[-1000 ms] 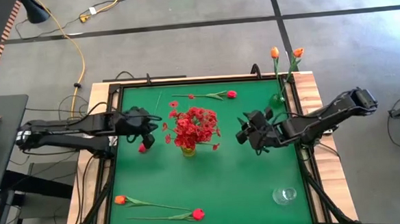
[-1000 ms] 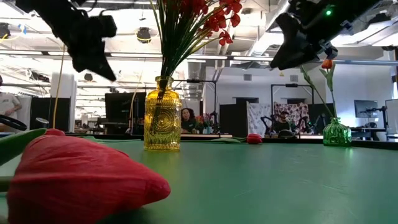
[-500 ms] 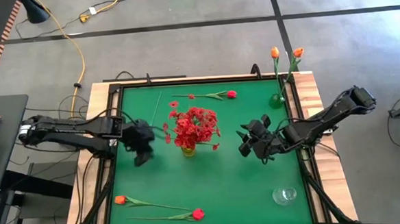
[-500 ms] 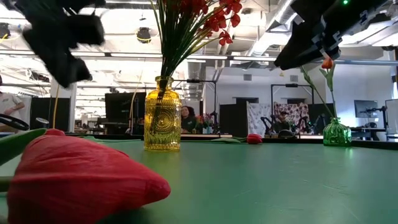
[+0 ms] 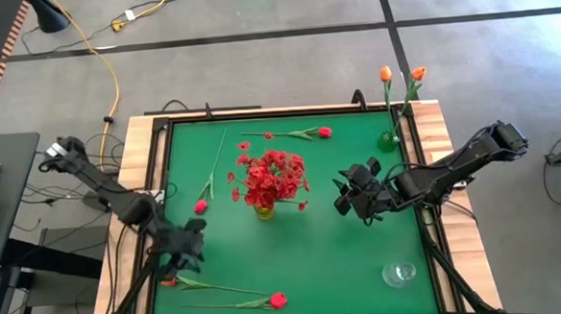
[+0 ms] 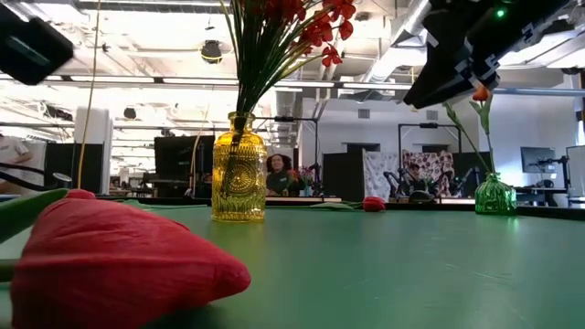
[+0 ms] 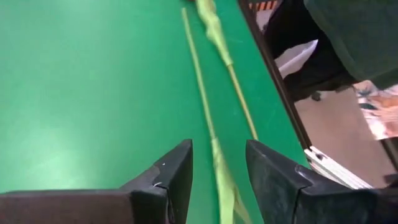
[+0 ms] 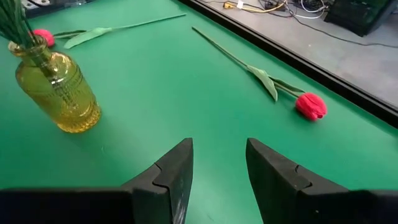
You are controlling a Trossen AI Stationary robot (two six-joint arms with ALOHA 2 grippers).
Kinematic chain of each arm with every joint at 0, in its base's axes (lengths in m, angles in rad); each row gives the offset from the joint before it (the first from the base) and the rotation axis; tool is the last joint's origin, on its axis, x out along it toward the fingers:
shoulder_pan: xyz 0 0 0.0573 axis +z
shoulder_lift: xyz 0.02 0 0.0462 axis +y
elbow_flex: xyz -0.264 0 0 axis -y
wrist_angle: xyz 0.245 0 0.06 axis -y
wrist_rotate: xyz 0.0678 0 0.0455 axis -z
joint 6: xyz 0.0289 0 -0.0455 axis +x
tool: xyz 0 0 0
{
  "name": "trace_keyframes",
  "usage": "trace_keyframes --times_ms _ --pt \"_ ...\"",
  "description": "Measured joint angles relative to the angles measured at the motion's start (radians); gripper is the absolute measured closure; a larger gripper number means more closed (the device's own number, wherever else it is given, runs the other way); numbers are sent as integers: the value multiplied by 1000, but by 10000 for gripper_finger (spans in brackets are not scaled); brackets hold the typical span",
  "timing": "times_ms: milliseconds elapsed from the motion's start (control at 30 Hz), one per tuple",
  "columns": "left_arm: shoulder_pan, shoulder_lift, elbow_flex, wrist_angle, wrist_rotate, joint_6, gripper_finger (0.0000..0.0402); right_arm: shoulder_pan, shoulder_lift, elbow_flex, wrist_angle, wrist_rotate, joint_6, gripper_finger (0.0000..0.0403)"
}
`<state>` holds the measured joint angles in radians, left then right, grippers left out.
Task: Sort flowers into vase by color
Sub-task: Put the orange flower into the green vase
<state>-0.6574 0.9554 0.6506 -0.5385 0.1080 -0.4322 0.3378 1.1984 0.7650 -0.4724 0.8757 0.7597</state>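
a: we are looking down on a green table (image 5: 295, 252) with a wooden rim, standing on grey floor crossed by dark lines, a yellow cable trailing off toward ten o'clock. the yellow vase (image 5: 265, 211) is sitting near the middle, carrying the bushy red sprigs (image 5: 274, 176).

b: and at table height we are seeing an open hall behind it, with ceiling lights, screens and seated people, too small to describe. the green vase (image 5: 388, 140) is standing at two o'clock on the table with two orange buds (image 5: 400, 74) in it, and a clear glass (image 5: 398, 273) is sitting at five o'clock.

a: loose flowers are lying around: one red-pink bud (image 5: 324, 132) at twelve o'clock, another (image 5: 199, 206) at nine o'clock beside the yellow vase, an orange bud (image 5: 169, 279) and a red one (image 5: 278, 298) at seven o'clock.

b: we are finding the left gripper (image 5: 182, 247) over the seven o'clock corner, fingers parted with nothing between them; its wrist camera is showing two thin stems (image 7: 211, 118) below, one running into the gap, but we cannot tell whether the fingers are touching it.

a: the right gripper (image 5: 352, 194) is hovering at three o'clock of the yellow vase, jaws apart and empty.

b: in the low view a huge red bud (image 6: 119, 260) is filling the near corner and cutting off the table behind it, and the left arm is showing only as a dark block at the edge.
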Motion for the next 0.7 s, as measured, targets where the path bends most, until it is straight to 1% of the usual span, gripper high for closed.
trace_keyframes --times_ms 133,267,333,400,533,700 --pt "-122 76 0 116 -86 -33 267 1 0 0 -22 0 0 227" --pt "-190 195 0 211 -157 -56 267 1 0 -1 -25 0 0 227" --pt "-202 250 4 229 -203 -101 267 1 0 -1 -25 -4 0 227" --pt "-208 305 5 248 -226 -131 263 1 0 -1 -28 -17 0 227" --pt "-214 409 9 351 -228 -138 246 1 0 -1 -57 -40 0 227" --pt "-214 514 9 387 -269 -159 222 1 0 -1 -93 -45 0 227"
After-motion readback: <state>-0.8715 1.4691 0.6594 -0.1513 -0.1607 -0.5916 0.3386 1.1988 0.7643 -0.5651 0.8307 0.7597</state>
